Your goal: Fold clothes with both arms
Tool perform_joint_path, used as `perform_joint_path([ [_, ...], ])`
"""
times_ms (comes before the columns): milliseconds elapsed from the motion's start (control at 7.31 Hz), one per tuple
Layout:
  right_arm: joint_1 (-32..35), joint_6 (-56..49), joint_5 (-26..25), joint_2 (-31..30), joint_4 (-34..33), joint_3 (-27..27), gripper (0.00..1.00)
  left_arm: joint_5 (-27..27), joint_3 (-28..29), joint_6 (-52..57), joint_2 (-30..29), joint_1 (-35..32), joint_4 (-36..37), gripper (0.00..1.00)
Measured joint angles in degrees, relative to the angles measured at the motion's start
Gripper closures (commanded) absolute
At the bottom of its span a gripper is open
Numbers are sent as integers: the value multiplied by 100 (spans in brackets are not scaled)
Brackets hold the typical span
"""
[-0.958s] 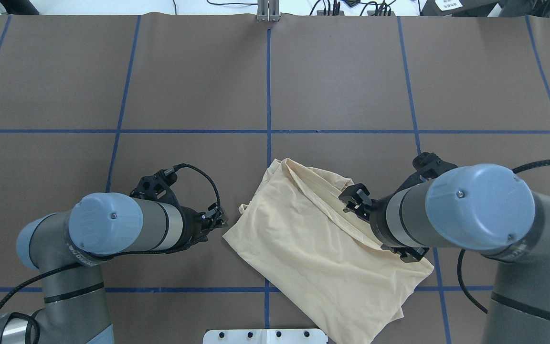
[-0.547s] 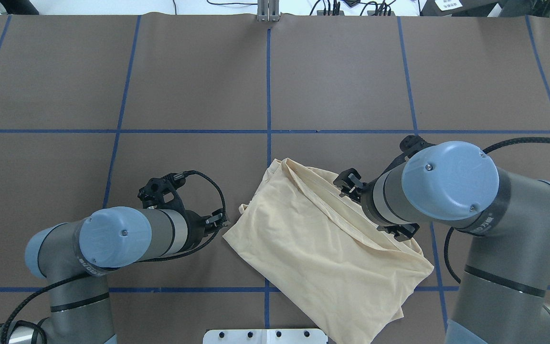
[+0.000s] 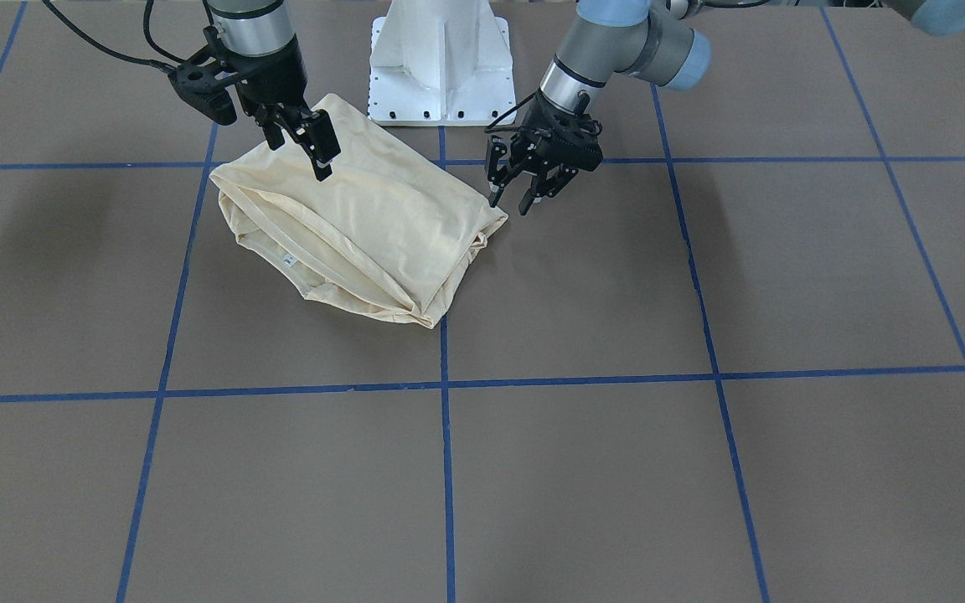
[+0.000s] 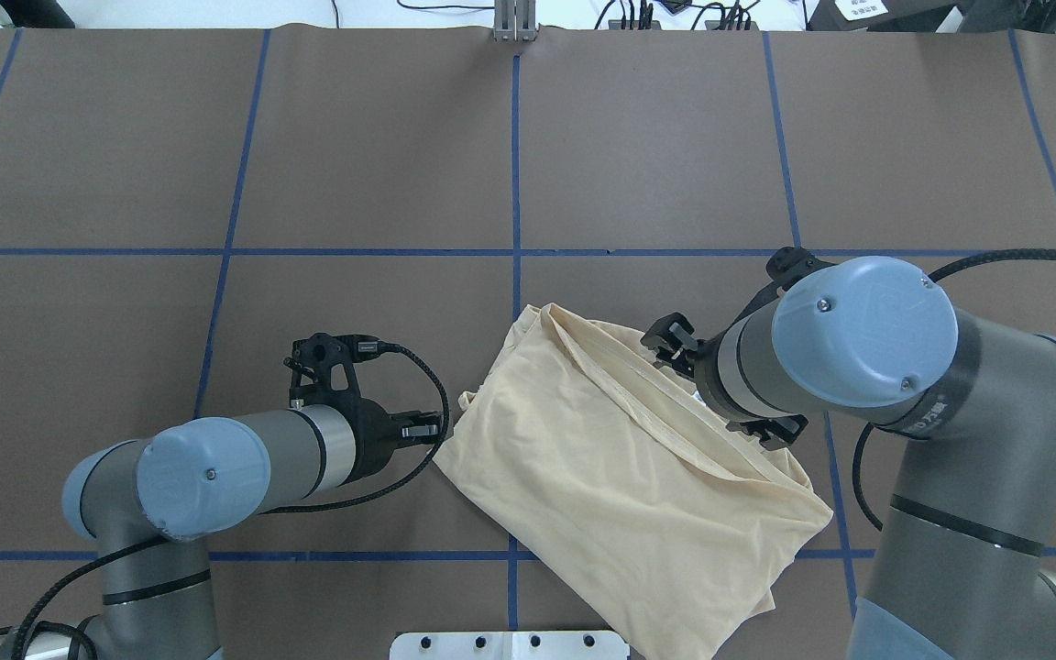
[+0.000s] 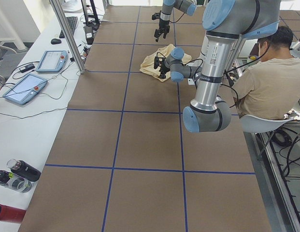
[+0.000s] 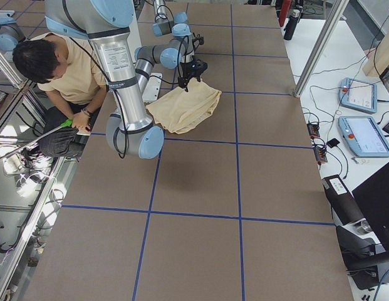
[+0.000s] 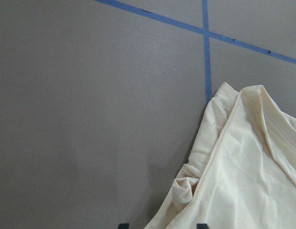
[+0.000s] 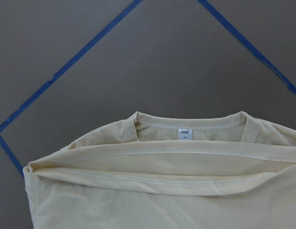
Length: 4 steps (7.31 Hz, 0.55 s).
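Left gripper (image 3: 508, 203) hangs tilted downward just beside one corner of the T-shirt (image 4: 620, 477), jaws half open and holding nothing. Right gripper (image 3: 302, 159) hovers above the shirt's opposite side near the collar, jaws apart and also empty. The cream-yellow shirt lies folded on the brown table (image 4: 354, 165) near the robot's base. Its white neck tag (image 8: 184, 134) reads "SIZE"

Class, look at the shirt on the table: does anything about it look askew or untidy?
Yes. The shirt lies diagonal to the blue grid lines, and a small bunch of fabric pokes out at one corner.
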Motion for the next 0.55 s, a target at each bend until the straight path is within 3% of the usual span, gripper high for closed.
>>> perform_joint_path([
  [274,167,-361,6,-9,-3,-81,0,-44,662,96,22,29,-1348,47],
  [547,211,-450,6,0,-3,-126,0,-63,823,142,137,27,-1748,47],
])
